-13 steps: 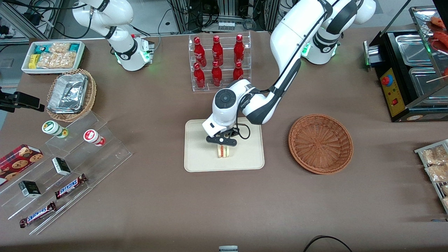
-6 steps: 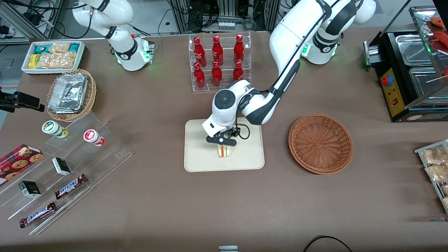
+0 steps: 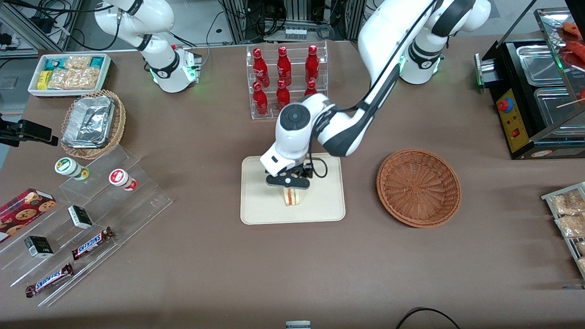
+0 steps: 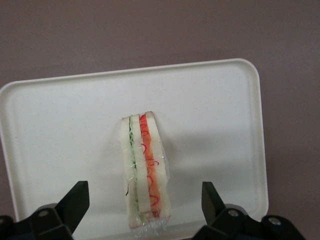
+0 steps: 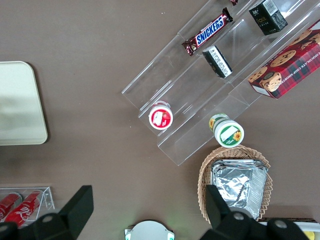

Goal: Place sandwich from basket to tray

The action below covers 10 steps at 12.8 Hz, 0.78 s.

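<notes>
The sandwich [image 3: 291,197] stands on its edge on the tray [image 3: 260,201], near the tray's middle, with its red-orange and green filling stripes facing up between slices of white bread; in the wrist view the sandwich [image 4: 145,172] appears wrapped in clear film and rests upright on the plain cream surface of the tray [image 4: 65,125]. The gripper [image 3: 289,182] hangs well above the sandwich, at about the sandwich's 12 o'clock in the front view, and it is released: the two dark fingertips [image 4: 74,200] stand spread wide on either side of the sandwich, touching neither face of the bread. The gripper [image 4: 145,202] holds nothing. The basket [image 3: 418,187] sits on the brown table at roughly 3 o'clock from the tray, apart from it, with nothing visible in its bowl. A clear rack of red bottles [image 3: 285,80] stands at about 12 o'clock from the tray, farther from the front camera.
</notes>
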{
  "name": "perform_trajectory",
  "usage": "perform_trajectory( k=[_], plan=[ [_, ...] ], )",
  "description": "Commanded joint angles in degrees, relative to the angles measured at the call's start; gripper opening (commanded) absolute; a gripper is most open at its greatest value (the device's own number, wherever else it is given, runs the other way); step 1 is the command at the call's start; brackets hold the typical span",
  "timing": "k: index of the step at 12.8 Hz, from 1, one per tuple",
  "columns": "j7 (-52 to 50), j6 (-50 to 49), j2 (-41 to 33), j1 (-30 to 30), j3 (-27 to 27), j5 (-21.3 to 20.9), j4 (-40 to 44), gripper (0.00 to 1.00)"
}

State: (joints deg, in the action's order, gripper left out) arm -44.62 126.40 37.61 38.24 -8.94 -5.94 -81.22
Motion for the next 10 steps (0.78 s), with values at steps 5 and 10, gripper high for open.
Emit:
perform_trajectory(
  k=[5,10],
  plan=[
    [-6.63,-11.86,-17.72,-9.65,0.50,0.14,-5.09,0.99],
    [-2.52,-21.70,-25.29,-16.34,0.59,0.40,-5.09,0.99]
  ],
)
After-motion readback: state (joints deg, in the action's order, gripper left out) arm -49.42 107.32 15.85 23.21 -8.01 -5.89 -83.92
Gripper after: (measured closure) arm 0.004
